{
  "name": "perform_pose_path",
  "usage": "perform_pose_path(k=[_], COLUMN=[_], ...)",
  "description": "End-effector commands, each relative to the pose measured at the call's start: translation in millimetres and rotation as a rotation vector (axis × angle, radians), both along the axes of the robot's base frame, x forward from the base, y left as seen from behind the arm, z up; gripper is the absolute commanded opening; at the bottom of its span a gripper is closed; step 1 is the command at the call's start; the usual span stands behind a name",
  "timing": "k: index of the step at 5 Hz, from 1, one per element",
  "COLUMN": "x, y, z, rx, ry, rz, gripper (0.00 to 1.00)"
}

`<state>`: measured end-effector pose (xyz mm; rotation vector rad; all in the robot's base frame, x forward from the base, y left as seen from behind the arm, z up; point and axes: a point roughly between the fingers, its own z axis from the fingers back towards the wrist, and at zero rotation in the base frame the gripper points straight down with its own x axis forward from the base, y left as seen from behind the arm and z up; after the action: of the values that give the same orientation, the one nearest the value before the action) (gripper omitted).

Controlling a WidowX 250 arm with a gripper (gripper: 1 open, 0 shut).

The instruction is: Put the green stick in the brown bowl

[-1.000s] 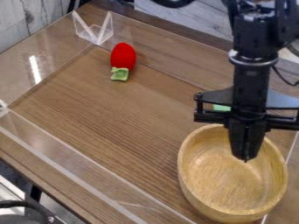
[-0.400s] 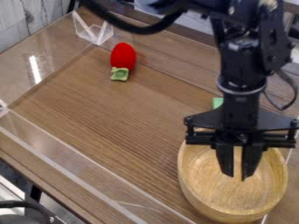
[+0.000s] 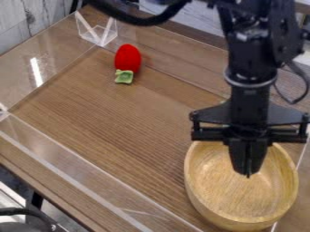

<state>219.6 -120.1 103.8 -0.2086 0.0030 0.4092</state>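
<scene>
Fingers of the gripper (image 3: 247, 165) hang pressed together, pointing almost straight down into the bowl (image 3: 206, 196), their tips over its inner floor and nothing visible between them. Whether the tips touch the wood cannot be told from this view. The bowl sits at the near right corner of the table (image 3: 109, 127), a pale wooden dish with a thick rim and clear grain, its far part partly covered by the black arm (image 3: 256, 54) that rises out of the top of the picture. A black crossbar juts out to both sides of the arm just above the bowl's far rim. The green stick cannot be made out with certainty; only a small sliver of green (image 3: 223, 107) shows just behind the arm's left edge, above the crossbar, and whether that is the stick I cannot tell. Well apart, toward the far left, a red strawberry toy (image 3: 126, 62) lies on the table with its green end toward the camera. Clear plastic walls (image 3: 72, 172) border the table.
</scene>
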Motion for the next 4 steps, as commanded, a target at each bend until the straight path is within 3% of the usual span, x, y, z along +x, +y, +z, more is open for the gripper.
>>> perform_pose_path(k=[1,2,3,4], x=[12.1,14.4,13.9,7.9], y=[7.7,11.9,22.2,15.2], z=[16.5,14.7,11.1,13.5], rx=[-0.025,-0.037,-0.034,-0.029], ry=[-0.072,-0.081,-0.075,-0.069], rz=[-0.023,-0.06,-0.084,-0.113], gripper=[1.0,0.0,1.0,1.0])
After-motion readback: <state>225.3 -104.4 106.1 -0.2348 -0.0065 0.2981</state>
